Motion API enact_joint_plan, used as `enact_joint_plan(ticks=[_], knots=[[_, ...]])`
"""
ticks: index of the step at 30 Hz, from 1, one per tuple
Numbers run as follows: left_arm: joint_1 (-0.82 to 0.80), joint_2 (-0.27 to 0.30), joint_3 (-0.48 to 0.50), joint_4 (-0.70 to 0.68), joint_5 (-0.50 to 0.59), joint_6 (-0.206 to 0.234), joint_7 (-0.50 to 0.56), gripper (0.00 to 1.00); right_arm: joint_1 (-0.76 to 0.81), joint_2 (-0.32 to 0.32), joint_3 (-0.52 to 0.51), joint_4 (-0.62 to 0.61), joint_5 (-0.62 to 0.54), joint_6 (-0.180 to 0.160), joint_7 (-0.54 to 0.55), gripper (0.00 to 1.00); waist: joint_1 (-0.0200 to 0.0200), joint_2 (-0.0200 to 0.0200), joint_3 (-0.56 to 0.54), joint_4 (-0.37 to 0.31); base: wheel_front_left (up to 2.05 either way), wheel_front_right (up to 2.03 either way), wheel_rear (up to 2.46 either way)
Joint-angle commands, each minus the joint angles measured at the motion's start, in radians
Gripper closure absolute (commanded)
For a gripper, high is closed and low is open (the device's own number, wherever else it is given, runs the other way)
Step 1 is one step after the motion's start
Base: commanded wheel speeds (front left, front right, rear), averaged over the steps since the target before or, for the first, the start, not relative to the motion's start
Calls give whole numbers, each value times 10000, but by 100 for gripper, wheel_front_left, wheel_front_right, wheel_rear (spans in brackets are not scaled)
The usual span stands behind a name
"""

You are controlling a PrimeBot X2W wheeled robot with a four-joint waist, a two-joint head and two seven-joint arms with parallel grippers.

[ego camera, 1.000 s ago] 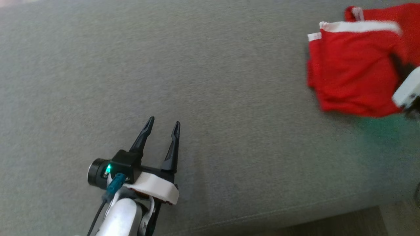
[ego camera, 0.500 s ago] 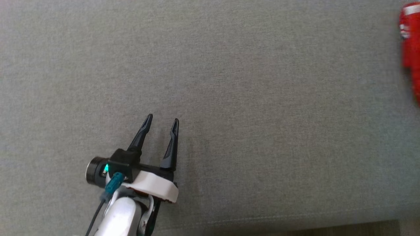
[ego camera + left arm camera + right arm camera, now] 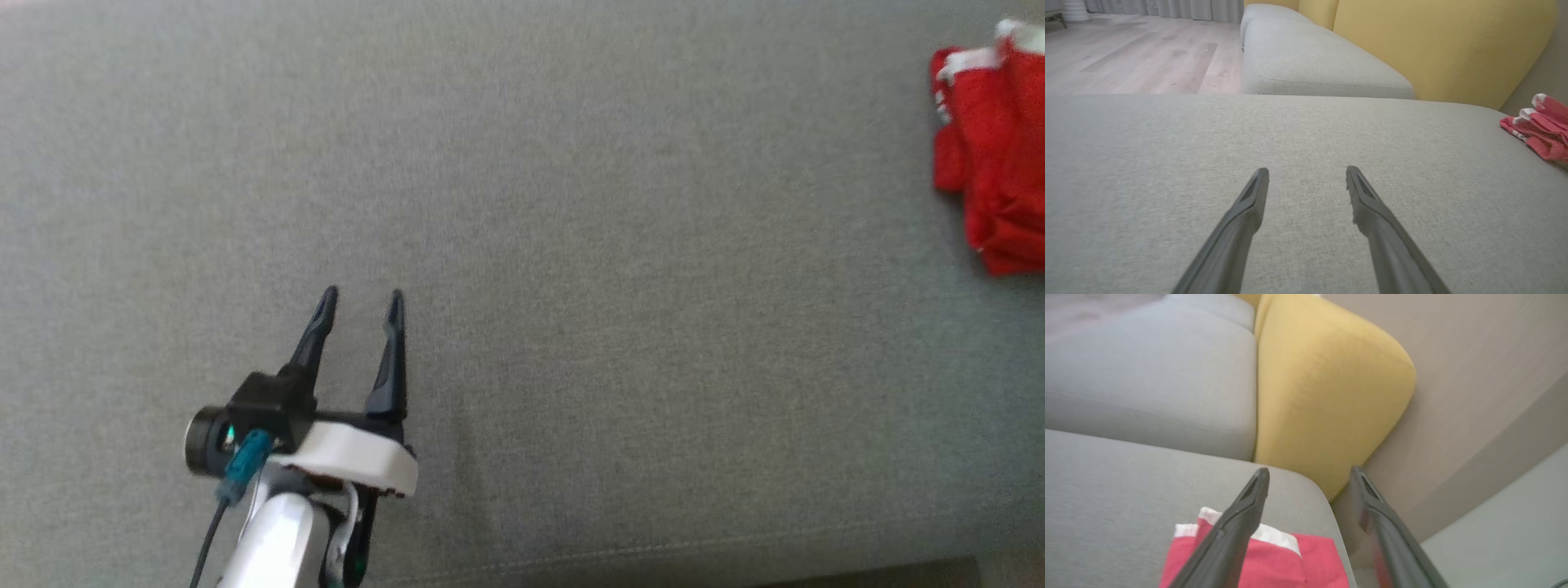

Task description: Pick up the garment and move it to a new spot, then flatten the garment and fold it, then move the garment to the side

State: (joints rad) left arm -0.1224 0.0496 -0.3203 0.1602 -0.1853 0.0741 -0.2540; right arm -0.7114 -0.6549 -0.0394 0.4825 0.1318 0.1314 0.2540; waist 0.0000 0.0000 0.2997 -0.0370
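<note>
The garment (image 3: 992, 147) is red with white trim and lies folded in a bundle on the grey sofa cushion (image 3: 571, 245), at the head view's right edge. In the left wrist view the garment (image 3: 1541, 128) sits far off to the right. My left gripper (image 3: 361, 300) hovers open over bare cushion at the lower left, its jaws (image 3: 1307, 173) wide apart with nothing between them. My right gripper (image 3: 1310, 473) is open well above the garment (image 3: 1274, 559), near the cushion's corner, and holds nothing.
A yellow backrest cushion (image 3: 1323, 396) stands right behind the garment's corner, with a beige wall (image 3: 1474, 375) beside it. Another grey seat cushion (image 3: 1310, 61) lies beyond. Wooden floor (image 3: 1135, 53) is at the far left. The cushion's front edge (image 3: 653, 555) runs along the head view's bottom.
The head camera has swung, shifting the whole picture. The right arm's pale wrist, over the garment a second ago, has left the head view. My right gripper has opened.
</note>
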Motion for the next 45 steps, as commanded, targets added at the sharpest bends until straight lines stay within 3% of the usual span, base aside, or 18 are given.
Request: enact_joint_plan(ticks=[1,12,16,20,27,36,37,45], knots=[[176,7,464,-297,-111,142,-78,0,687,126,-67,-886,115,-7,-343,0,0,0,-561,-35,0,0,0],[915,7,863,42,-361,626,-78,0,4945,3282,-700,-4477,-272,-7,-1782,0,0,0,-2060,672,0,0,0],[1158,16,901,364,-49,580,-78,0,6496,4374,-440,-4798,-757,-7,-2952,0,0,0,-2331,998,0,0,0],[1251,78,980,721,250,506,-78,0,7496,5202,-220,-4356,-1012,-7,-4171,0,0,0,-2511,1236,0,0,0],[1324,69,1058,761,489,242,-78,0,8096,5906,-66,-3554,-1231,-7,-4967,0,0,0,-2678,1338,0,0,0],[1555,45,1074,662,672,164,-78,0,8296,6042,-51,-3145,-1103,-7,-5128,0,0,0,-3034,1055,0,0,0],[1811,50,742,995,606,145,2,100,8488,6109,-289,-2871,-1108,0,-5016,100,0,0,-3016,1076,0,0,0],[1942,49,814,1312,-43,61,163,100,8383,6108,-339,-2359,-455,0,-4824,100,0,0,-3031,1022,0,0,0]])
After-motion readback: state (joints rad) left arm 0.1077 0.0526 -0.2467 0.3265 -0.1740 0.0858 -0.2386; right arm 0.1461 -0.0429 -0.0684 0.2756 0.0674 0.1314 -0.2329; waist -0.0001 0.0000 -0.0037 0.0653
